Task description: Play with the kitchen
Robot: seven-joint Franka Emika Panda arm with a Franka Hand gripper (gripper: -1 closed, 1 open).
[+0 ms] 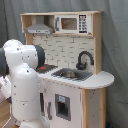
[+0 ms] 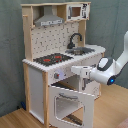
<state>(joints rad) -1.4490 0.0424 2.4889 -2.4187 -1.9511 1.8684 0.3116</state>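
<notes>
The kitchen (image 1: 75, 60) is a tall white and light-wood toy with a grey hood (image 1: 39, 29), a black faucet (image 1: 84, 59) and a sink (image 1: 70, 74). In the second exterior view the kitchen (image 2: 55, 45) shows its black-red stovetop (image 2: 50, 59). Its windowed oven door (image 2: 70, 104) stands open, out from the front. My gripper (image 2: 76, 69) reaches in from the second exterior view's right. It hovers just above the open door, close to the knob panel (image 2: 59, 75) under the counter edge. In the first exterior view my arm (image 1: 25, 85) hides the gripper and much of the stovetop.
A grey curtain (image 2: 10, 50) hangs behind the kitchen. The floor is wood (image 2: 15, 120). A toy microwave (image 1: 70, 23) sits on the top shelf. The rounded counter end (image 1: 100, 80) juts out toward the first exterior view's right.
</notes>
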